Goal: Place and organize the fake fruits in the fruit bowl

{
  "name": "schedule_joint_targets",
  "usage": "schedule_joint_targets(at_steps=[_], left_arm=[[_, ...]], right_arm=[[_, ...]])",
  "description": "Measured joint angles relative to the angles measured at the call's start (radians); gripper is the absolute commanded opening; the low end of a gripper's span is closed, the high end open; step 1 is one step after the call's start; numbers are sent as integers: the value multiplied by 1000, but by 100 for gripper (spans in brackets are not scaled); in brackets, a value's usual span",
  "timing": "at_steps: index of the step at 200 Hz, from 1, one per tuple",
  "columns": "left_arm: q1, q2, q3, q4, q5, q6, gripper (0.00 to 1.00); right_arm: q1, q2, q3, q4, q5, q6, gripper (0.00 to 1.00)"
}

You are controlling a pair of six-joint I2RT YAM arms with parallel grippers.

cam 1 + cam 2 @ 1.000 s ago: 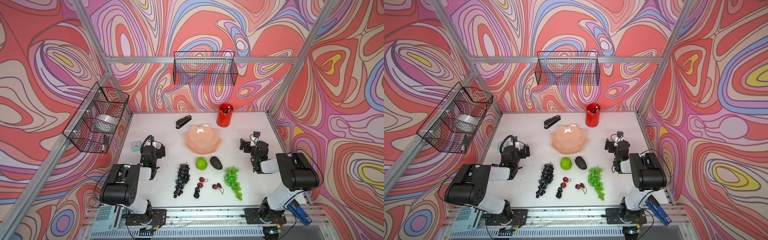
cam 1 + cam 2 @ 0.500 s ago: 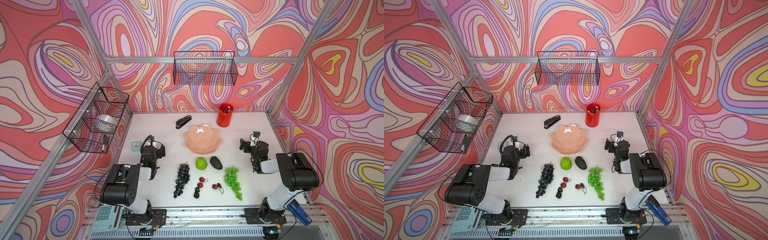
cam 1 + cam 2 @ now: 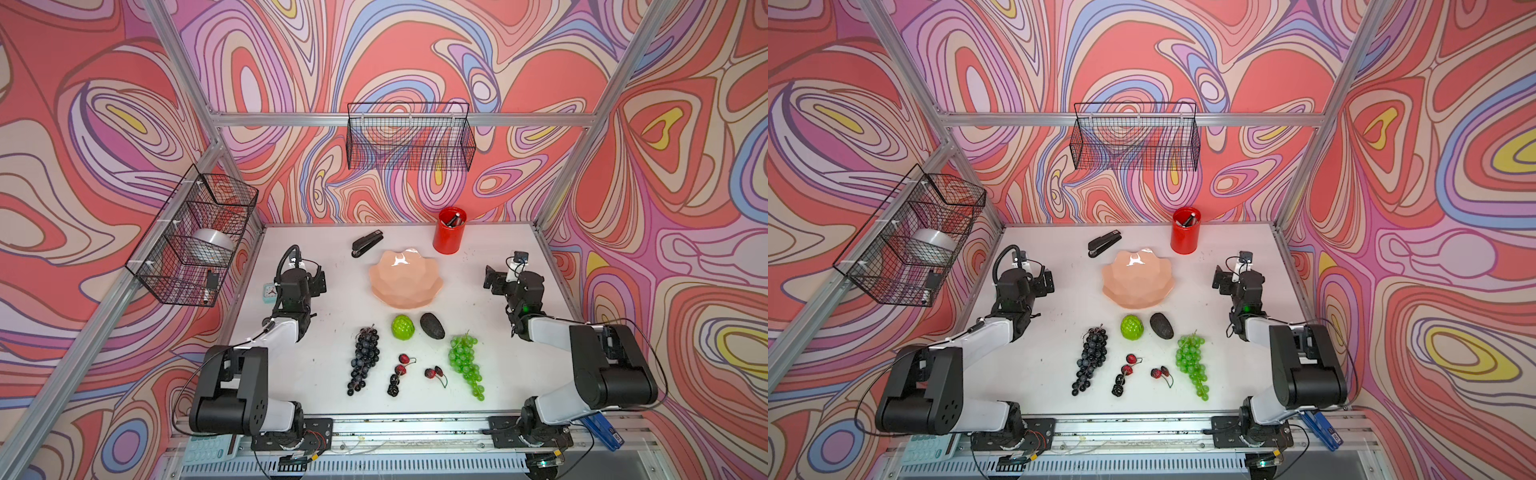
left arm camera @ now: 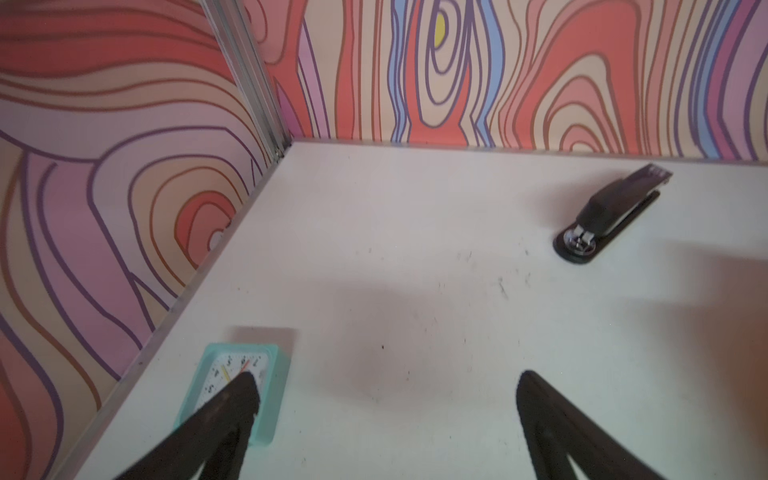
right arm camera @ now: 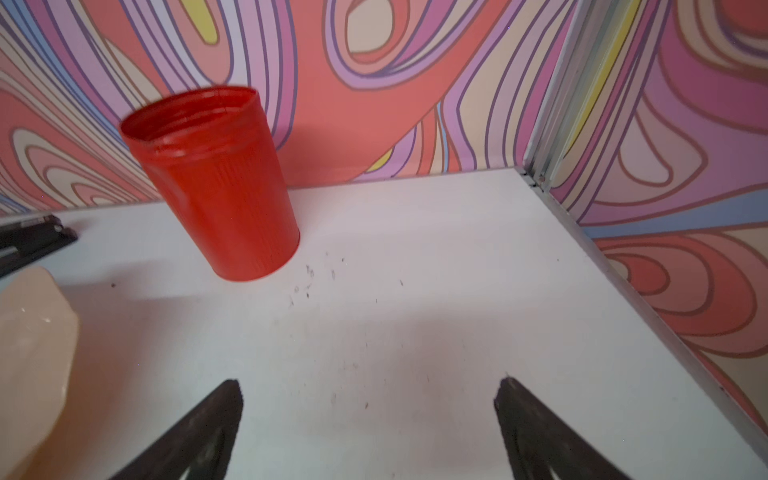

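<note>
Hovering low over the white surface (image 3: 332, 324), the left tool (image 4: 386, 378) has its two dark fingers spread wide with nothing between them. In the left wrist view one fingertip overlaps a small teal alarm clock (image 4: 232, 390); whether it touches the clock cannot be told. A black stapler (image 4: 611, 212) lies ahead of this tool and off to its right. The right tool (image 5: 369, 383) is likewise spread wide and empty above bare surface. A red cup (image 5: 216, 183) stands ahead of it to its left, near the back wall.

The fruit bowl (image 3: 405, 297), peach-pink with a petal-like rim, sits empty between the two tools, well apart from each.

All the fake fruits lie on the surface behind both tools, toward the arm bases. The lime-green round fruit (image 3: 403, 327) and the dark avocado (image 3: 432, 325) sit just beside each other without touching, nearest the bowl. Farther back, the dark purple grape bunch (image 3: 363, 359) lies on the left tool's side and the green grape bunch (image 3: 465, 361) on the right tool's side. Between the bunches are red cherries (image 3: 434, 372), with small blackberries (image 3: 392, 384) just beside another cherry pair.
</note>
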Motion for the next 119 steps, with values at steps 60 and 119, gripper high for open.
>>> schedule_joint_targets(at_steps=[60, 119], left_arm=[[-30, -125, 224, -595, 116, -206, 94], [-238, -306, 165, -934, 375, -386, 80]], right_arm=[[52, -145, 279, -423, -53, 111, 83], [259, -120, 352, -666, -114, 138, 78]])
